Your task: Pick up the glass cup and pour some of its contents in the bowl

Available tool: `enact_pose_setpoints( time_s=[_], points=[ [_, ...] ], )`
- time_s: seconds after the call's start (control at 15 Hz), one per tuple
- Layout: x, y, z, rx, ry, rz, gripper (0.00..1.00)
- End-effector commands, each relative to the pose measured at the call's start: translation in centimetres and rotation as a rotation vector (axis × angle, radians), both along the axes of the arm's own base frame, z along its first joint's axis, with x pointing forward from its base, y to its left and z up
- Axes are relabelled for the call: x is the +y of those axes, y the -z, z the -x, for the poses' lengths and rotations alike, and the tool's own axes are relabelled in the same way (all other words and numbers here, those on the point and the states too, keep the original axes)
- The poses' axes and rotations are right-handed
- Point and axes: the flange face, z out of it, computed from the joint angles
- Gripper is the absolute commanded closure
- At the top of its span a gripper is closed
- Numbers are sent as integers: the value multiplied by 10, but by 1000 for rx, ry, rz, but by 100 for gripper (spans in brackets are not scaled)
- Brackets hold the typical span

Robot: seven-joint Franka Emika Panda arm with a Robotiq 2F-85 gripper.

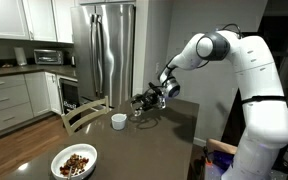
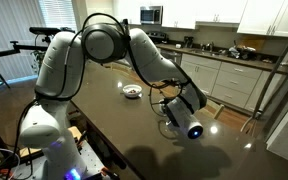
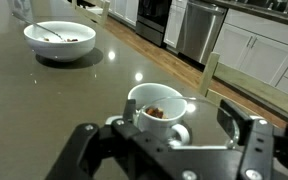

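The glass cup (image 3: 192, 120) stands between my gripper's (image 3: 179, 120) two fingers in the wrist view. Its clear rim reaches from finger to finger, and the gripper looks shut on it. I cannot make out the contents inside the glass. The small white cup (image 3: 152, 106), with brown bits in it, stands just behind the glass. The white bowl (image 3: 44, 45) with dark pieces is far off at the upper left. In both exterior views the gripper (image 1: 146, 99) (image 2: 174, 103) is low over the dark table, with the white cup (image 1: 118, 121) close by. The bowl (image 1: 60, 158) (image 2: 131, 91) sits well apart.
A wooden chair (image 1: 84, 112) stands at the table's far side, and its back shows in the wrist view (image 3: 210, 75). A steel fridge (image 1: 104, 50) and kitchen counters stand behind. The table's edge (image 1: 194, 150) runs close to the robot's base.
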Motion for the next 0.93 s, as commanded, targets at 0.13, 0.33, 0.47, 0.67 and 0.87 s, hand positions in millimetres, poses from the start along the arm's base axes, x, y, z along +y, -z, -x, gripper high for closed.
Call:
enact_pose_setpoints(
  time_s=[0.13, 0.33, 0.47, 0.67, 0.87],
  points=[
    [-11, 25, -3, 41, 33, -109, 41],
    [-13, 37, -4, 66, 48, -127, 41],
    [-13, 41, -5, 74, 53, -128, 41],
    [-9, 48, 0, 79, 39, -80, 16],
    [-10, 49, -1, 80, 39, -80, 16]
  ],
)
